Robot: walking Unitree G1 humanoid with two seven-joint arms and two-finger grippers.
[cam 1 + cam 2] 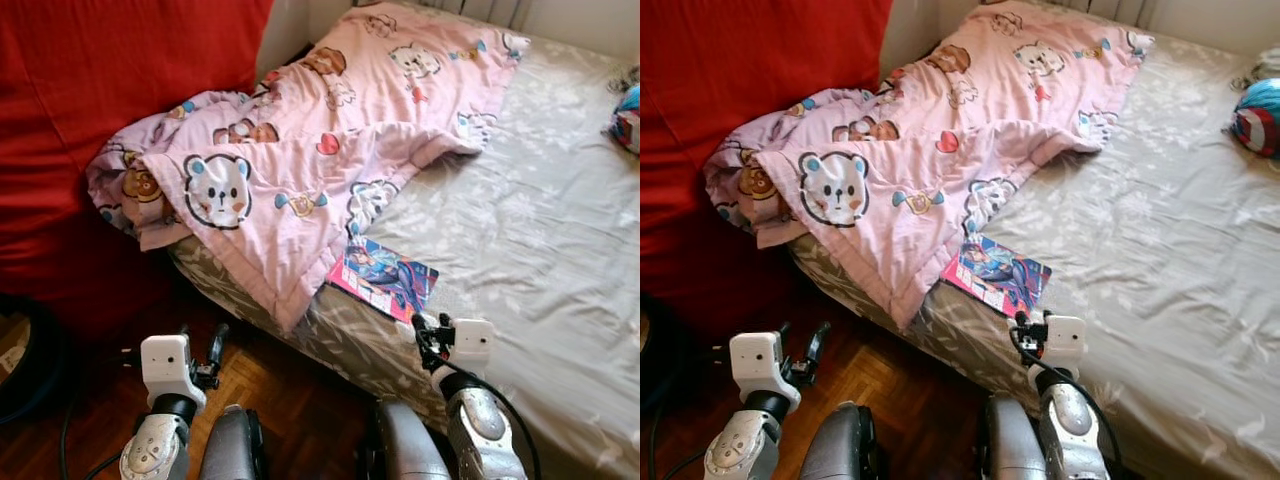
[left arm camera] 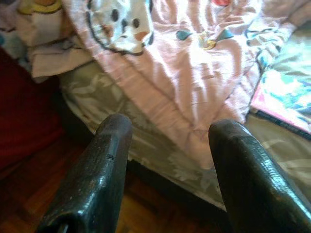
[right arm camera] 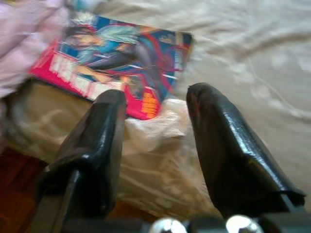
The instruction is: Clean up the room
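1. One bed (image 1: 560,250) with a grey flowered sheet takes up most of the scene.
2. One pink blanket (image 1: 330,130) printed with bears and hearts lies crumpled across the bed's left part; one corner hangs over the near edge.
3. One magazine (image 1: 384,277) with a bright pink and blue cover lies flat on the sheet near the bed's front edge, its left end tucked just under the blanket's hem.
4. One blue and red ball (image 1: 1258,115) rests on the sheet at the far right, well apart from the magazine.
5. One red cover (image 1: 110,120) rises to the left of the bed, and the blanket bunches against it.
6. The right gripper (image 3: 155,141) hovers over the bed's front edge just short of the magazine, fingers spread and holding nothing.
7. The left gripper (image 2: 167,160) hangs high over the wooden floor (image 1: 290,400) in front of the bed, fingers spread wide and pointed towards the blanket's drooping corner.
8. A dark round object (image 1: 30,360) sits on the floor at the far left; what it is cannot be told.
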